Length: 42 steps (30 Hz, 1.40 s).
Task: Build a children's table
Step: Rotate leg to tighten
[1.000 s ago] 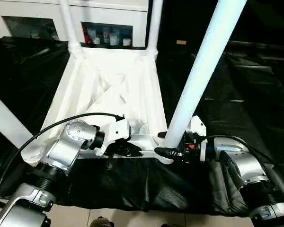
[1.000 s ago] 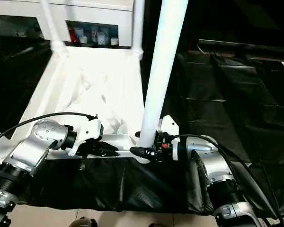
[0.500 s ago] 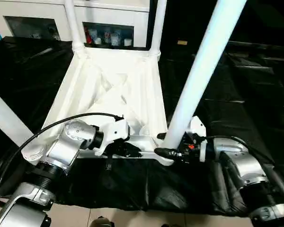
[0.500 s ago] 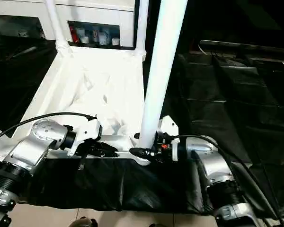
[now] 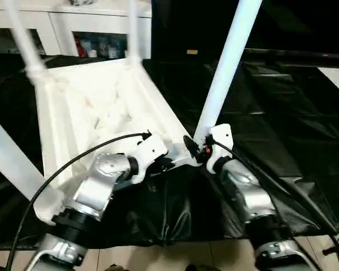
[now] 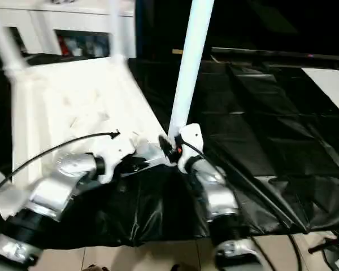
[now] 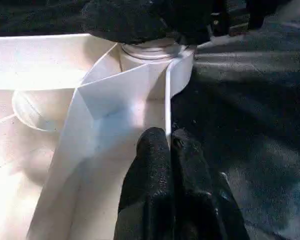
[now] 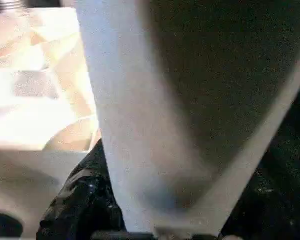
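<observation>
I've got the upturned tabletop [image 5: 101, 107] on the black-draped bench [image 5: 282, 124], my left gripper [image 7: 168, 145] pinching its near rim, and my right gripper [image 5: 193, 148] clamped on the upright leg [image 5: 225, 68] at the near-right corner socket.

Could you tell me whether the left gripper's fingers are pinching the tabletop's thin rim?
Yes: the left gripper has its two black fingers closed on the tabletop rim's thin edge.

No legible text, label, brand, number or sign anywhere. Items behind glass of white cabinet [image 5: 96, 34] too small and blurred to show any lettering.
</observation>
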### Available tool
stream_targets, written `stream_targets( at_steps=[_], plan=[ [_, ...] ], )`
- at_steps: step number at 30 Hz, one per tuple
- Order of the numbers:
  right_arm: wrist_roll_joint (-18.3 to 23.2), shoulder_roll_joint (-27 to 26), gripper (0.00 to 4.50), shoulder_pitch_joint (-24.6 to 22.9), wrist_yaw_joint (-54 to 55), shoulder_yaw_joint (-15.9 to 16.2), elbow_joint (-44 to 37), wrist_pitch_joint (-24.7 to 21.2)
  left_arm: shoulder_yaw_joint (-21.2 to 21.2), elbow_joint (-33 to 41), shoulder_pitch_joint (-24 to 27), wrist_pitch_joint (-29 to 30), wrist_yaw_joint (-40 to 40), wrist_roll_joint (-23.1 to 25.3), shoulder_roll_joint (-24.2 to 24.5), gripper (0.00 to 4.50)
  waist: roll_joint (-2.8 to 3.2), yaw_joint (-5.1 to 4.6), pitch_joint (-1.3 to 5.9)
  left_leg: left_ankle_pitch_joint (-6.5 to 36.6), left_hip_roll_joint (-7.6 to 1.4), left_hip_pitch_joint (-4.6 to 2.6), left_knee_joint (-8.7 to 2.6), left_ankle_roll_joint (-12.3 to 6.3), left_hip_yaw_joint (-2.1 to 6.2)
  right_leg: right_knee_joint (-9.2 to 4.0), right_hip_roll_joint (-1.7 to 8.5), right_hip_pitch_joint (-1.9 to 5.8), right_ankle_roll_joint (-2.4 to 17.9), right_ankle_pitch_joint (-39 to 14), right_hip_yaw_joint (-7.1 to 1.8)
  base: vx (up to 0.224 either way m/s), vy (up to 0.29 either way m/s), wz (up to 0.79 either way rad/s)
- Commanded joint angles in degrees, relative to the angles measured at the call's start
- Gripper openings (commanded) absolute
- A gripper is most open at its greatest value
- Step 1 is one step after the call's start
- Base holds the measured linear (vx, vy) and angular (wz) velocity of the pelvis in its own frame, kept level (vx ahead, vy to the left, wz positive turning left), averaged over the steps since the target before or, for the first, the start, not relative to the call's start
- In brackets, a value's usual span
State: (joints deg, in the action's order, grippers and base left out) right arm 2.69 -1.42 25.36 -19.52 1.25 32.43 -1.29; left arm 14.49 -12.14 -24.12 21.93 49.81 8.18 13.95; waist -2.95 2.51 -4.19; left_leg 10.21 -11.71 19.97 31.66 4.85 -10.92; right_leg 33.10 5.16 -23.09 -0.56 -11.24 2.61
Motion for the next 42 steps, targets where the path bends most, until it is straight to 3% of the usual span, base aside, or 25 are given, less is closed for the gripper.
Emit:
stream_targets(
  at_steps=[1, 3, 4, 5, 8, 13, 15, 17, 18, 20, 22, 26, 30, 31, 33, 38, 42],
  plan=[
    [-1.23, -2.58, 2.01, 0.07, 0.03, 3.37, 4.36, -1.52, 5.47, 1.4, 1.07, -0.04, 1.46, -2.41, -3.79, 0.0, 1.12, 0.27, 2.4, 24.84, -1.47, -0.36, -4.84, 1.67, 1.31, -4.87, 2.6, 0.88, 7.29, -24.67, -1.91, 0.0, 0.0, 0.0],
    [-0.98, -2.78, 2.01, 0.24, 0.09, 2.87, 4.59, -0.84, 5.77, 1.55, 1.3, 0.06, 1.38, -2.38, -3.74, 0.0, 1.16, 0.23, 2.58, 24.07, -1.4, -0.2, -4.79, 1.29, 1.17, -4.67, 2.52, 1.15, 7.98, -21.99, -1.99, 0.0, 0.0, 0.0],
    [-0.77, -2.75, 2.56, 0.14, -0.42, 2.71, 4.32, -0.42, 5.95, 1.59, 1.39, 0.02, 1.54, -2.31, -3.56, 0.0, 1.17, 0.24, 2.62, 23.78, -1.41, -0.18, -4.76, 1.18, 1.14, -4.57, 2.49, 1.19, 8.13, -21.43, -2.0, 0.0, 0.0, 0.0],
    [-0.3, -2.62, 2.7, -0.13, -1.79, 2.78, 3.81, 0.15, 5.97, 1.65, 1.56, 0.03, 1.61, -2.23, -3.31, 0.0, 1.19, 0.25, 2.81, 23.04, -1.42, -0.15, -4.69, 0.99, 1.06, -4.48, 2.51, 1.34, 8.47, -20.38, -2.01, 0.0, 0.0, 0.0],
    [0.36, -1.85, 2.76, -0.49, -3.43, 2.94, 3.03, 0.6, 5.4, 1.75, 1.62, 0.42, 1.63, -2.22, -3.05, 0.0, 1.17, 0.56, 3.23, 20.13, -1.46, -0.38, -4.29, 0.15, 0.63, -4.1, 2.42, 1.36, 9.8, -16.3, -2.22, 0.0, 0.0, 0.0],
    [0.46, 2.45, 3.31, -2.15, -8.63, 3.55, -0.66, 1.92, 4.62, 0.73, 1.46, -0.28, 2.43, -2.51, -2.24, 0.0, 1.39, 1.06, 3.99, 14.54, -1.38, 0.08, -3.76, -1.4, 0.34, -3.36, 2.29, 2.18, 10.98, -10.72, -2.06, 0.0, 0.0, 0.0],
    [0.81, 3.51, 3.46, -2.66, -10.24, 3.67, -1.76, 1.85, 4.62, 0.46, 1.39, -0.48, 2.67, -2.54, -2.05, 0.0, 1.57, 1.33, 4.42, 10.92, -1.29, 0.13, -3.34, -2.24, 0.17, -2.69, 2.17, 2.49, 12.27, -5.38, -2.03, 0.0, 0.0, 0.0],
    [2.71, 6.23, 3.46, -4.39, -14.9, 3.73, -5.77, 1.14, 4.57, -0.24, 1.16, -1.0, 2.73, -2.36, -1.79, 0.0, 1.61, 1.52, 4.64, 9.34, -1.2, -0.06, -2.98, -3.26, -0.01, -2.37, 1.98, 2.66, 13.21, -1.66, -2.03, 0.0, 0.0, 0.0],
    [5.6, 10.09, 3.46, -6.96, -21.22, 3.68, -11.49, -0.1, 4.51, -0.95, 0.9, -1.45, 2.95, -2.28, -1.55, 0.0, 1.59, 1.92, 4.65, 8.8, -1.24, -0.1, -2.78, -4.43, -0.14, -2.22, 1.9, 2.74, 13.58, 0.26, -2.05, 0.0, 0.0, 0.0],
    [7.91, 13.81, 3.46, -9.39, -26.44, 3.78, -16.35, -1.16, 4.38, -1.69, 0.57, -1.78, 2.99, -2.26, -1.51, 0.0, 1.52, 2.35, 4.61, 8.41, -1.25, -0.03, -2.7, -5.27, -0.15, -2.17, 1.83, 2.94, 13.46, 0.56, -2.05, 0.0, 0.0, 0.0],
    [10.28, 19.29, 3.46, -12.59, -33.1, 3.87, -21.67, -2.29, 4.11, -2.6, 0.15, -2.32, 3.04, -2.14, -1.31, 0.0, 1.26, 2.88, 4.52, 9.25, -1.26, 0.15, -2.74, -5.7, -0.09, -2.43, 1.99, 3.14, 13.27, -1.86, -1.95, 0.0, 0.0, 0.0],
    [10.1, 26.77, 3.46, -15.4, -39.06, 2.82, -24.49, -2.63, 3.97, -3.53, -0.44, -2.79, 3.17, -2.22, -0.91, 0.0, 1.1, 3.36, 4.44, 12.33, -1.42, -0.24, -2.7, -4.96, -0.2, -3.35, 2.35, 2.57, 11.81, -10.5, -2.03, 0.0, 0.0, 0.0],
    [9.59, 30.07, 3.46, -15.35, -39.68, 0.05, -22.69, -2.41, 3.89, -3.95, -0.74, -3.11, 3.19, -2.27, -0.59, 0.0, 0.88, 3.53, 4.43, 12.83, -1.34, 0.05, -2.7, -4.7, -0.04, -3.69, 2.44, 2.49, 9.98, -15.55, -1.91, 0.0, 0.0, 0.0],
    [9.46, 31.27, 3.46, -15.36, -39.74, -0.93, -22.12, -2.41, 3.9, -4.11, -0.83, -3.26, 3.18, -2.29, -0.48, 0.0, 0.59, 3.44, 4.39, 12.87, -1.31, 0.14, -2.67, -4.72, -0.06, -3.75, 2.41, 2.48, 9.65, -16.1, -1.9, 0.0, 0.0, 0.0],
    [9.04, 33.34, 3.46, -15.95, -39.63, -1.43, -22.44, -2.87, 4.0, -4.29, -0.85, -3.51, 3.22, -2.43, -0.23, 0.0, 0.69, 3.44, 4.4, 12.84, -1.33, 0.24, -2.63, -4.59, 0.09, -3.71, 2.37, 2.4, 9.22, -16.7, -1.86, 0.0, 0.0, 0.0],
    [8.13, 36.74, 3.46, -18.26, -40.43, -0.4, -24.03, -3.08, 4.11, -4.9, -0.88, -4.25, 3.2, -2.44, 0.02, 0.0, 0.22, 3.37, 4.43, 12.67, -1.22, 0.42, -2.52, -5.1, 0.1, -3.8, 2.35, 2.44, 8.61, -17.57, -1.74, 0.0, 0.0, 0.0],
    [8.92, 36.42, 3.46, -18.76, -40.86, -0.3, -25.39, -4.23, 4.49, -5.07, -0.98, -4.71, 3.55, -2.54, 0.25, 0.0, 0.22, 3.22, 4.45, 13.81, -1.25, 0.4, -2.58, -5.06, 0.21, -4.02, 2.37, 2.27, 7.77, -19.75, -1.64, 0.0, 0.0, 0.0]
  ],
)
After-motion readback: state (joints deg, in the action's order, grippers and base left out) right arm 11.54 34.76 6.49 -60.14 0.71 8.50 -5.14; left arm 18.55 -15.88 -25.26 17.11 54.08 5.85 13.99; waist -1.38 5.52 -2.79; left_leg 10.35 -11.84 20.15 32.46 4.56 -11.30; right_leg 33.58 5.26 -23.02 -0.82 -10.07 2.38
